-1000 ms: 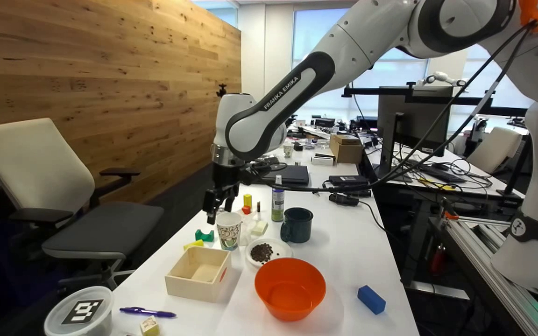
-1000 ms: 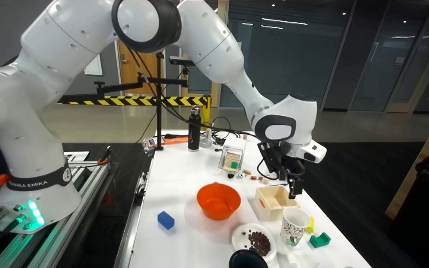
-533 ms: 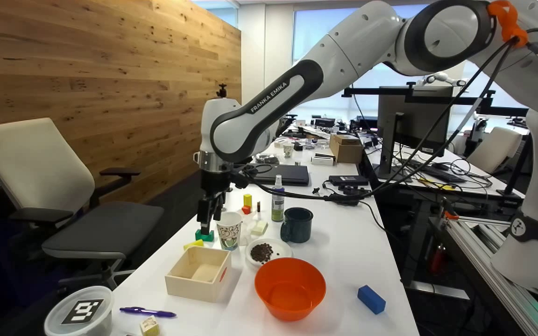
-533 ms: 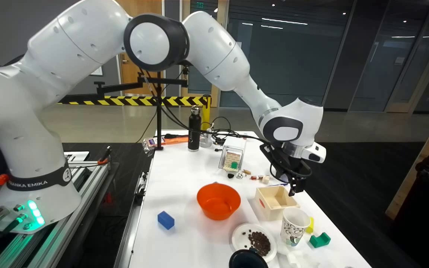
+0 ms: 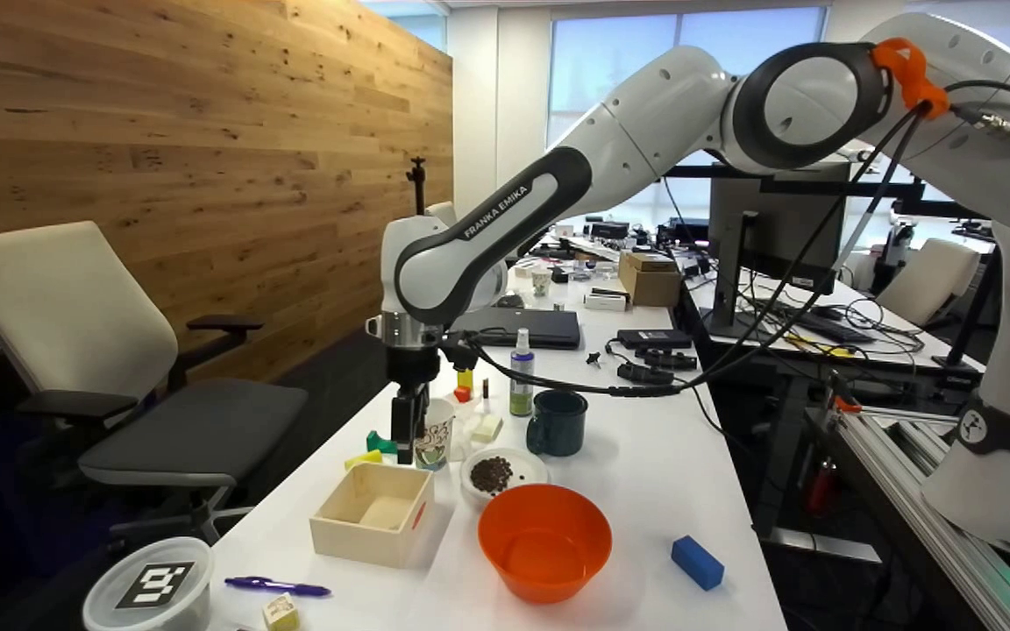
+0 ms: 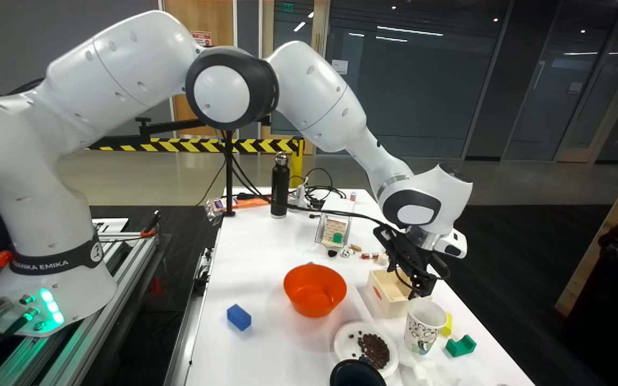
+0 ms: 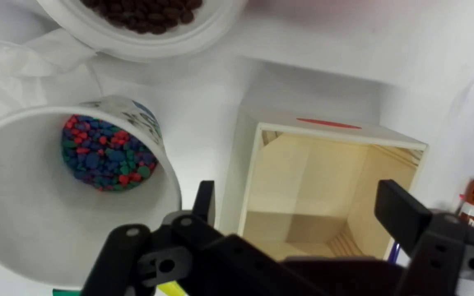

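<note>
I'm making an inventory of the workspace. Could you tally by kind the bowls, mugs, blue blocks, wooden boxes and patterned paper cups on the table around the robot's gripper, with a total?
Orange bowl: 1
Dark mug: 1
Blue block: 1
Wooden box: 1
Patterned paper cup: 1
Total: 5

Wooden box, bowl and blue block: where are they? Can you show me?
Wooden box [image 5: 359,541], in an exterior view: on its near outer wall.
Bowl [image 6: 315,287], in an exterior view: on its inside.
Blue block [image 6: 238,318], in an exterior view: on its middle.
</note>
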Motion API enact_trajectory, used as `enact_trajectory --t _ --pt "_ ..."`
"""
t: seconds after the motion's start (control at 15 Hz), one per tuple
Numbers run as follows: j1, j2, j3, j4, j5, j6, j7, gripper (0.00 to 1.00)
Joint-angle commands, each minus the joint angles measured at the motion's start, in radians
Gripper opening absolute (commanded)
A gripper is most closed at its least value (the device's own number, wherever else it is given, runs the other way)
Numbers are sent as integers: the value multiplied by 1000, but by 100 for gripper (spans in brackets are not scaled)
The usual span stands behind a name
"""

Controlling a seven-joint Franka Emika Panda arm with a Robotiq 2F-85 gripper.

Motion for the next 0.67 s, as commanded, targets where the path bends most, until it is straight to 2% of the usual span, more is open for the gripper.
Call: enact_trajectory --t 0.0,0.4,0.6 --pt "-30 52 24 75 -21 -68 -28 100" --pt "-18 70 6 112 -23 -117 28 100" --pt "22 84 -52 151 -50 -165 154 100"
